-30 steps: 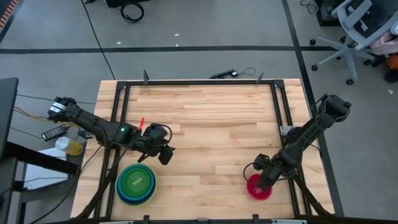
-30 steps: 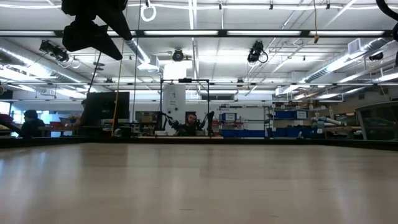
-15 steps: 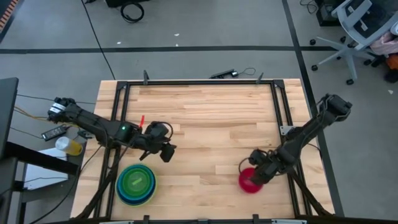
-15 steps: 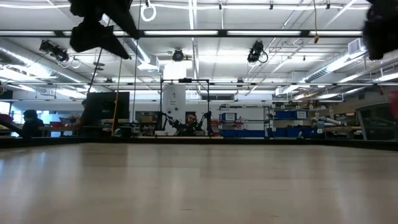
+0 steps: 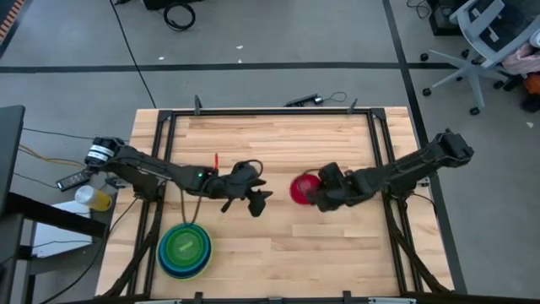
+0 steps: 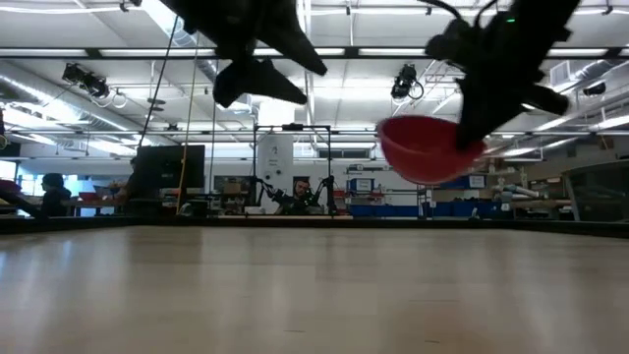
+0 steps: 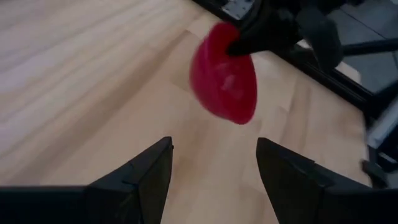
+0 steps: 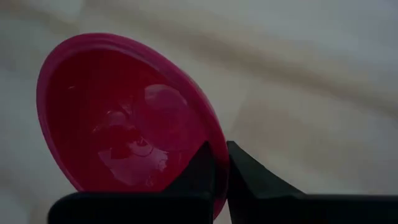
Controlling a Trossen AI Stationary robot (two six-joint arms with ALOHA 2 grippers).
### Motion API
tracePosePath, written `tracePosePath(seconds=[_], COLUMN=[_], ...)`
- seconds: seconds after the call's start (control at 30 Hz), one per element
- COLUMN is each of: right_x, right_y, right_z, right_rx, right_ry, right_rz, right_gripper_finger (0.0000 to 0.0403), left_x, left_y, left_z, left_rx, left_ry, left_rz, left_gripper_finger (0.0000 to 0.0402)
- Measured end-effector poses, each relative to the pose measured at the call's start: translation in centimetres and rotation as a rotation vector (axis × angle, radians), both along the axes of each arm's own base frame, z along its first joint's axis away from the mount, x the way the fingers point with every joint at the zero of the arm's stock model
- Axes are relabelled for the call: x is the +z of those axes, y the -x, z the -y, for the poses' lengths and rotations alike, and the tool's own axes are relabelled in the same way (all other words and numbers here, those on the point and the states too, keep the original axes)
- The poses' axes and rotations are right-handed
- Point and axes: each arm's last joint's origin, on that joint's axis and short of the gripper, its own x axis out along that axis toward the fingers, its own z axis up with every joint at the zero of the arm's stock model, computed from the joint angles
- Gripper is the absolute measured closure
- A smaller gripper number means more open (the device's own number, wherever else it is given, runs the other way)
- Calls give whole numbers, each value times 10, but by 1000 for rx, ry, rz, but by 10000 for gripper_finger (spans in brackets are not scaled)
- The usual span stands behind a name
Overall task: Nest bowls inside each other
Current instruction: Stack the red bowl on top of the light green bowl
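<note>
A small red-magenta bowl (image 5: pixel 302 188) (image 6: pixel 423 147) hangs above the middle of the wooden table, with my right gripper (image 5: pixel 319 196) (image 8: pixel 219 163) shut on it. My left gripper (image 5: pixel 258 203) (image 7: pixel 214 168) hovers open just left of it, above the table, with nothing between its fingers; the red bowl (image 7: pixel 224 74) shows ahead of them. Near the front left corner sits a stack of nested bowls (image 5: pixel 184 249) with its base on the table, bright green in the middle and blue around it. My right gripper pinches the red bowl's rim (image 8: pixel 208 134) on the side toward the table's right edge, one finger inside the bowl and one outside. The fingers slant down from the right. The bowl is lifted clear of the table, mouth up and a little tilted.
A black metal frame (image 5: pixel 270 112) runs along the table's edges. Bare wood (image 5: pixel 278 143) lies between the arms and the far edge, and more at the front right (image 5: pixel 337 249).
My right gripper has lifted the red bowl off the front right of the table and carried it up and toward the table's middle, turning as it went. My left gripper has moved from beside the stack toward the table's middle, closer to the red bowl.
</note>
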Motion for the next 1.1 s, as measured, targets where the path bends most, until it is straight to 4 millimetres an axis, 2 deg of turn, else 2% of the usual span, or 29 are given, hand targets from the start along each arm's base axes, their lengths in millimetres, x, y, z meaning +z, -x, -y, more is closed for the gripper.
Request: tracePosePath(seconds=[0.13, 0.33, 0.5, 0.73, 0.97, 1.1], right_x=[7, 17, 27, 49, 53, 54], right_y=[-26, -65, -86, -89, -90, -91], right_z=[14, 24, 34, 41, 45, 45], right_rx=[-15, -40, -89, -64, -39, -27], right_ry=[103, 207, 218, 282, 299, 303], right_rz=[-9, -22, 9, 46, 48, 55], right_gripper_finger=[381, 380, 372, 378, 376, 376], left_x=[3, 12, 18, 13, 14, 14], left_y=[-9, -10, -12, -8, -7, -7], left_z=[-14, -34, -39, -44, -48, -54], left_rx=[46, 143, 135, 212, 306, 343], left_ry=[-38, -115, -163, -171, -213, -196], left_rz=[-2, -23, -21, -73, -65, -57], left_gripper_finger=[169, 169, 169, 169, 170, 188])
